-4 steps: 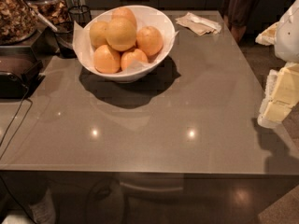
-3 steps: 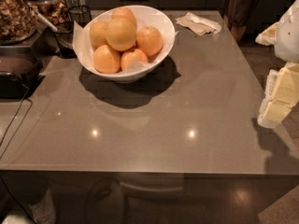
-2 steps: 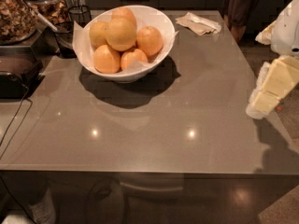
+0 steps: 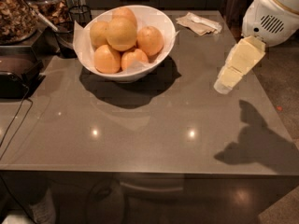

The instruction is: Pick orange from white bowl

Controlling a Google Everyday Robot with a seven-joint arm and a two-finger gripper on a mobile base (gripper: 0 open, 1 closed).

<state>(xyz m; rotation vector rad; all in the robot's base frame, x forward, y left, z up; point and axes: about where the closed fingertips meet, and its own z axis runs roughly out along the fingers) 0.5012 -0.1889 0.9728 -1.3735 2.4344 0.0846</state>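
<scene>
The white bowl (image 4: 125, 73) stands at the back left of the grey table, lined with white paper that sticks up at its rim. It holds several round fruits. The orange (image 4: 121, 33) is the largest and palest and lies on top of the pile in the middle. Smaller, deeper-orange fruits lie around and under it. My gripper (image 4: 224, 85) is cream-coloured and hangs over the right part of the table. It points down and to the left, well to the right of the bowl and apart from it. It holds nothing that I can see.
A crumpled napkin (image 4: 199, 23) lies at the back of the table, right of the bowl. A black appliance (image 4: 14, 73) with a cable and jars of food (image 4: 18, 13) stand at the left. The arm's white body (image 4: 273, 13) is at the upper right.
My gripper has moved from beyond the table's right edge leftward, over the table and closer to the bowl. The bowl and the fruits have not moved.
</scene>
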